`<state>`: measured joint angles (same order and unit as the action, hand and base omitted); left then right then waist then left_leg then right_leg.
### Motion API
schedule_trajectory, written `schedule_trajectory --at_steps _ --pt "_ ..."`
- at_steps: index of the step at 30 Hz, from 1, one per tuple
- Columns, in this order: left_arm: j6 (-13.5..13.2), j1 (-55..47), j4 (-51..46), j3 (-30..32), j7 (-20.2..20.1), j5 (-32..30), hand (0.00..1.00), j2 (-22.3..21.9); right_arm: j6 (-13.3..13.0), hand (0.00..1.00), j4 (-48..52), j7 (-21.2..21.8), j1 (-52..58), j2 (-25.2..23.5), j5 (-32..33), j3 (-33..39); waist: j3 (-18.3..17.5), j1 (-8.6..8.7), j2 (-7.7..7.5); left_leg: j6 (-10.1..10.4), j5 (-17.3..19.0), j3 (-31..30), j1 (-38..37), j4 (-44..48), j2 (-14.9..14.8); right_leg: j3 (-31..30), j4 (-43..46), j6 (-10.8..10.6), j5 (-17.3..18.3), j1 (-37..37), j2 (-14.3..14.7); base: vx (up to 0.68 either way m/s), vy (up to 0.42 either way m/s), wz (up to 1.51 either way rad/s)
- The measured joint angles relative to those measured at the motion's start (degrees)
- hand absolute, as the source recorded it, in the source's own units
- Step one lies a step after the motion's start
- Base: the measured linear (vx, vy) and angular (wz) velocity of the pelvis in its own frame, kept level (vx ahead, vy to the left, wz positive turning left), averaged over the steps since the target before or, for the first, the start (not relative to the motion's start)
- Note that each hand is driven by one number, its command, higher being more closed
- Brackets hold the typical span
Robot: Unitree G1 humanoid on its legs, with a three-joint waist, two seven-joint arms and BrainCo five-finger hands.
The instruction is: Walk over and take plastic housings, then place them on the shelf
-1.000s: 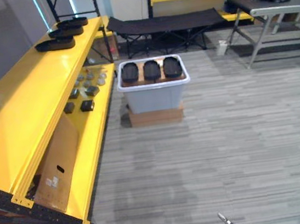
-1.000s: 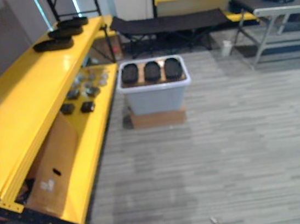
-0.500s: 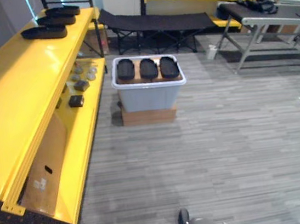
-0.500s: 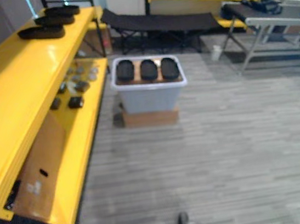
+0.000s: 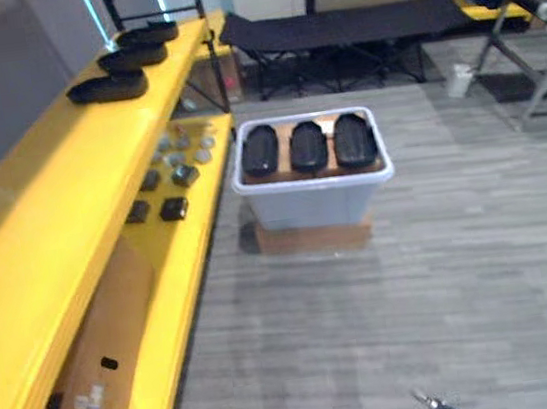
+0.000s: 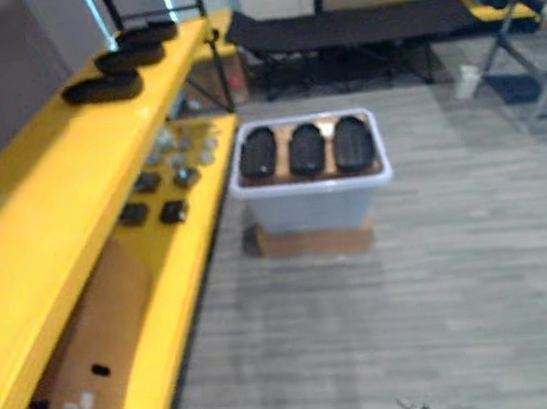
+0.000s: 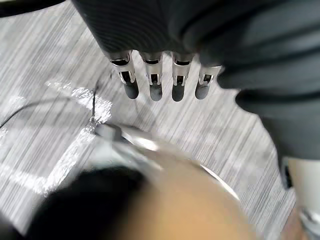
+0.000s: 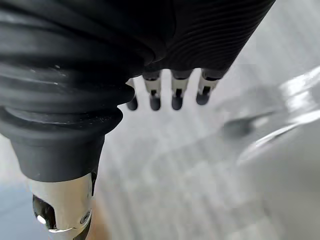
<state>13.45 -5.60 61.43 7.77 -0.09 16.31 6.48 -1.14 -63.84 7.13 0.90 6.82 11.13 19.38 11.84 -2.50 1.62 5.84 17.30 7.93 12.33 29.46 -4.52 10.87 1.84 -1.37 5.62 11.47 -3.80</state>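
Observation:
Three black plastic housings [image 5: 306, 146] lie side by side in a pale grey bin [image 5: 313, 197] that stands on a cardboard box on the floor ahead. To the left runs a long yellow shelf [image 5: 43, 215], with three more black housings [image 5: 109, 85] on its far end. My left hand [image 7: 151, 75] hangs over the striped floor with straight fingers and holds nothing. My right hand [image 8: 177, 92] hangs the same way, fingers straight and empty. Both hands are well short of the bin.
Small dark and grey parts [image 5: 171, 173] lie on the shelf's lower level, and a cardboard sheet [image 5: 95, 379] leans below it. A black folding cot [image 5: 341, 26] stands behind the bin. A grey table [image 5: 530, 4] and a white cup [image 5: 457, 80] are at the far right.
The whole view has swung and moved forward: the bin now looks closer and farther right, and the shelf fills more of the left. Nothing on the shelf or in the bin moved.

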Motion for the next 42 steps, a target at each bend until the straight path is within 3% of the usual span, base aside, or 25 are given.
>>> schedule_trajectory --at_steps 1,2,3,4,7,9,11,13,16,17,18,19,20,21,23,24,26,30,33,36,37,38,40,41,42 --pt "-0.5 -0.9 0.1 0.6 -0.1 -1.7 0.00 -0.7 -0.5 0.00 0.6 -0.4 -0.3 0.5 -0.1 -0.7 0.4 -0.14 1.30 0.0 -7.0 -2.6 0.7 -7.3 -0.3 0.1 -0.4 -0.8 1.8 1.2 0.2 -0.08 0.153 -0.15" --pt "-0.9 -2.5 0.1 1.0 -0.2 -3.0 0.00 -1.0 -0.3 0.00 0.5 -1.1 -0.6 0.4 -0.1 -2.5 0.4 -0.91 0.72 -1.8 -12.2 -2.4 -1.0 -9.2 0.8 -0.7 -0.3 -1.5 3.1 2.5 -0.3 0.08 0.207 -0.06" --pt "-0.9 -2.9 0.1 1.1 -0.3 -3.7 0.00 -0.6 -0.2 0.00 0.5 -1.2 -0.6 0.0 -0.1 -3.8 0.3 -1.09 -0.17 -2.6 -11.5 -2.3 -1.3 -9.2 1.9 -1.2 -0.2 -1.6 3.8 2.8 -1.4 0.36 0.263 -0.06" --pt "-0.9 -3.0 0.3 1.1 -0.5 -5.3 0.00 0.3 -0.2 0.00 0.5 -1.3 -1.8 -0.1 -0.1 -6.0 0.9 -1.36 -1.89 -4.7 -8.7 -1.8 -0.7 -6.6 3.2 -1.6 1.3 -1.8 5.4 2.6 -3.2 0.36 0.176 -0.03" --pt "-1.3 -3.1 0.5 1.3 -0.3 -5.3 0.00 0.9 0.4 0.00 0.5 -2.1 -3.3 0.0 -0.9 -6.2 1.1 -2.19 -3.24 -6.3 -3.6 0.1 -1.4 -2.6 4.0 -3.0 5.5 -1.9 6.1 2.4 -4.7 0.36 0.179 -0.20" --pt "-2.0 -3.1 0.5 1.1 -0.1 -5.3 0.00 0.9 1.0 0.00 0.7 -2.1 -3.6 0.2 -0.9 -6.2 1.0 -3.16 -3.21 -7.0 -2.3 2.1 -5.8 -5.3 4.5 -4.3 15.8 -2.6 6.4 -0.7 -6.4 0.41 0.193 -0.43" --pt "-3.2 -3.4 0.6 0.6 0.3 -5.1 0.00 1.9 1.5 0.00 0.4 -1.8 -3.3 -0.2 -2.8 -7.0 1.0 -2.87 -3.39 -8.6 -2.4 2.8 -12.6 -9.8 5.5 -2.8 32.9 -5.8 7.3 -6.1 -9.0 0.37 0.114 -0.16" --pt "-5.2 -2.9 0.0 -0.1 0.5 -4.8 0.00 2.7 1.7 0.00 -0.6 -1.9 -2.0 -0.2 -4.1 -8.1 0.4 -2.15 -2.49 -8.7 -2.4 2.1 -18.0 -13.7 5.1 3.7 37.1 -4.3 10.7 -9.2 -9.7 0.14 -0.052 0.19" --pt "-7.7 -0.7 -2.0 -1.3 0.4 -2.6 0.00 1.9 1.8 0.00 -0.6 -2.4 -2.4 -0.2 -4.1 -8.8 -0.1 -1.29 -0.31 -8.3 -2.4 1.6 -20.5 -15.0 1.7 9.1 29.2 -2.8 11.5 -14.7 -6.3 -0.10 -0.068 0.13" --pt "-8.2 0.9 -2.5 -2.5 0.4 -2.5 0.00 1.8 1.8 0.00 -0.4 -2.5 -3.0 -0.3 -4.0 -9.0 -0.3 -0.79 -0.02 -7.3 -2.4 1.3 -20.9 -15.2 0.5 9.4 21.5 -2.7 8.9 -16.6 -4.7 -0.25 -0.044 0.21" --pt "-8.4 1.5 -3.4 -3.0 0.4 -1.3 0.00 1.7 1.8 0.00 -0.4 -2.5 -2.9 -0.3 -4.1 -9.5 -0.5 -0.27 -0.86 -6.2 -2.1 1.0 -21.6 -15.4 0.4 9.1 12.1 -1.6 1.6 -17.4 -3.6 -0.22 -0.059 0.18" --pt "-8.3 1.5 -3.9 -3.2 0.4 -0.8 0.00 1.8 1.8 0.00 -0.4 -2.6 -2.6 -0.5 -4.1 -9.5 -0.7 -0.24 -1.77 -5.6 -1.8 0.8 -22.4 -15.6 0.8 8.6 8.0 -0.8 -3.4 -17.8 -3.6 -0.15 -0.137 0.07" --pt "-8.3 1.4 -4.1 -3.6 0.4 -0.4 0.00 2.3 1.8 0.00 -0.4 -2.9 -1.9 -0.9 -4.1 -9.5 -1.0 -0.25 -4.30 -3.6 -0.6 0.4 -24.2 -16.2 2.4 6.4 4.5 0.4 -16.4 -18.9 -4.6 0.06 -0.213 -0.24" --pt "-7.8 1.9 -3.3 -3.0 1.0 -0.4 0.00 0.9 1.9 0.00 -0.9 -3.5 -1.8 0.2 -4.2 -9.4 -1.3 -0.46 -2.43 -2.7 0.4 0.3 -25.9 -16.9 0.6 6.2 7.7 0.3 -13.8 -19.5 -2.9 0.13 -0.231 -0.27" --pt "-7.0 1.7 -2.9 -2.9 1.1 -0.4 0.00 -0.3 1.9 0.00 -0.8 -3.5 -2.2 1.2 -5.3 -9.3 -2.0 0.15 -0.81 -2.3 0.2 -0.4 -25.9 -17.9 -0.8 6.2 5.1 0.3 -12.4 -18.9 -0.9 0.24 -0.194 -0.25" --pt "-6.7 2.4 -2.1 -2.8 1.2 -0.4 0.00 -1.4 2.1 0.00 -0.9 -3.4 -2.4 1.8 -5.4 -9.3 -2.0 0.12 0.82 -2.2 0.1 -1.6 -26.5 -19.0 -1.6 6.3 3.1 0.5 -12.6 -17.9 0.6 0.20 -0.151 -0.11" --pt "-5.2 2.8 -1.4 -2.5 1.4 -0.4 0.00 -1.7 2.2 0.00 -1.0 -3.3 -2.2 1.8 -6.5 -9.4 -2.3 0.10 1.54 -1.5 -0.7 -2.8 -26.6 -18.6 -2.3 6.7 2.0 0.8 -12.3 -16.5 1.4 0.15 -0.083 0.07" --pt "-4.3 2.9 -1.1 -1.9 1.7 -0.4 0.00 -1.6 2.4 0.00 -2.3 -3.5 -2.0 1.4 -6.5 -9.8 -1.9 0.05 0.57 -0.3 -1.7 -3.3 -25.9 -12.9 -2.8 8.0 -0.3 0.7 -11.8 -12.5 1.7 0.13 -0.037 0.19" --pt "-4.3 2.9 -0.7 -1.7 1.7 -0.1 0.00 -0.5 2.4 0.00 -2.3 -3.5 -1.2 0.7 -6.7 -9.9 -2.6 -0.06 -0.65 1.3 -3.3 -4.2 -20.6 -2.7 -3.0 8.3 -3.8 1.0 -11.6 -10.3 1.9 0.08 -0.071 0.08" --pt "-5.2 3.1 -0.7 -1.9 1.6 1.8 0.00 -0.1 2.4 0.00 -2.1 -3.6 -0.2 0.7 -7.7 -9.4 -2.0 -0.10 -0.75 3.5 -7.7 -1.9 -15.2 8.9 -4.7 9.6 -6.0 1.5 -10.9 -7.2 1.3 0.09 -0.053 0.18" --pt "-5.4 3.1 -0.7 -2.1 1.6 1.8 0.00 -0.1 2.4 0.00 -2.1 -3.6 0.0 0.8 -7.8 -9.4 -1.9 -0.21 -1.00 2.3 -6.6 -1.1 -14.6 9.6 -5.0 9.7 -5.8 1.6 -10.9 -7.1 0.9 0.06 -0.024 0.16" --pt "-5.9 3.2 -1.2 -2.3 1.6 1.8 0.00 -0.4 2.5 0.00 -2.1 -4.4 0.0 1.1 -7.4 -9.3 -1.9 -0.23 -0.28 1.9 -1.2 0.7 -13.0 7.5 -4.6 10.1 -5.3 1.3 -10.9 -7.1 0.0 0.05 -0.003 0.11" --pt "-6.2 3.2 -2.0 -2.4 1.6 1.8 0.00 -0.8 2.8 0.00 -2.1 -4.8 -0.1 1.3 -7.1 -8.3 -1.8 -0.56 -0.37 1.4 0.8 1.3 -11.8 0.7 -1.9 9.9 -5.1 0.5 -10.7 -7.2 -1.7 0.06 0.079 0.05" --pt "-6.9 3.1 -2.2 -2.5 1.6 1.7 0.00 -1.2 2.9 0.00 -2.0 -4.9 -0.3 1.4 -6.4 -8.1 -1.8 -0.70 -0.31 1.2 0.5 0.8 -11.4 -7.3 0.6 9.6 -4.7 -0.3 -10.1 -7.2 -2.9 -0.04 0.178 -0.07" --pt "-7.2 2.8 -2.4 -2.8 1.5 1.7 0.00 -1.6 3.1 0.00 -1.9 -5.5 -0.6 1.6 -6.3 -8.1 -2.0 -0.99 0.69 -0.1 -3.5 0.1 -11.4 -14.7 1.7 8.9 -4.6 -1.1 -9.6 -7.2 -2.7 -0.05 0.205 -0.24"
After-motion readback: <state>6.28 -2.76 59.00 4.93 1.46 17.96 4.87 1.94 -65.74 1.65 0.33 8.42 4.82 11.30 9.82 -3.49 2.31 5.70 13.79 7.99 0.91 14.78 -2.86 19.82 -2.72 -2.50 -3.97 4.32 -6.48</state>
